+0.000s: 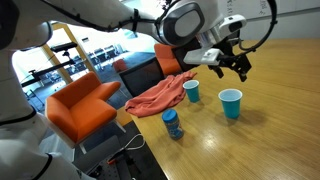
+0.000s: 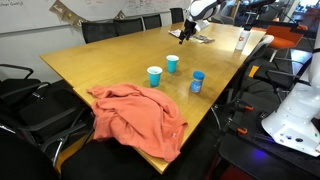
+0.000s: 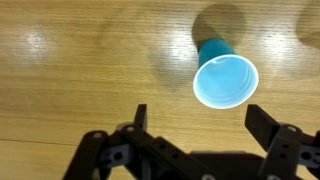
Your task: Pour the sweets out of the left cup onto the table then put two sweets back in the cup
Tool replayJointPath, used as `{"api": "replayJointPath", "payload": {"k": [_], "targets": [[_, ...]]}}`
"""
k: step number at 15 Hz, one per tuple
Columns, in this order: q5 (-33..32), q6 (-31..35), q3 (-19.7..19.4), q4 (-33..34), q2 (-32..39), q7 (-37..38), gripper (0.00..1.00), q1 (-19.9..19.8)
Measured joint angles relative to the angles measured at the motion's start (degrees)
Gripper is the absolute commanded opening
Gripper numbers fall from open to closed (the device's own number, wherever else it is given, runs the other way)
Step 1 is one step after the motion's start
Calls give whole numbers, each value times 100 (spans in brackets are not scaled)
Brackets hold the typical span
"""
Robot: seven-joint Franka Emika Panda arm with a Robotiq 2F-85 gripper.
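Fingers released and spread wide, nothing between them. My gripper hangs above the table, touching nothing. A blue cup stands upright just ahead of me, offset toward one finger; I can't tell which cup it is. The left cup stands upright beyond the lighter cup, just beside the crumpled pink cloth with the blue bottle near it. The sweets are too small to make out.

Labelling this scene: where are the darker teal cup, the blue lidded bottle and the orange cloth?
darker teal cup [image 1: 191, 92]: in an exterior view, on its side wall.
blue lidded bottle [image 1: 171, 125]: in an exterior view, on its body.
orange cloth [image 1: 158, 96]: in an exterior view, on its middle folds.
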Motion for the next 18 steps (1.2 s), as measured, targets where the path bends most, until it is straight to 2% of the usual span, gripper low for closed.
{"api": "replayJointPath", "payload": {"k": [14,18], "targets": [[-9,8,89,65,123,0,100,-60],[292,16,455,-87,68,-101,100,-113]]}}
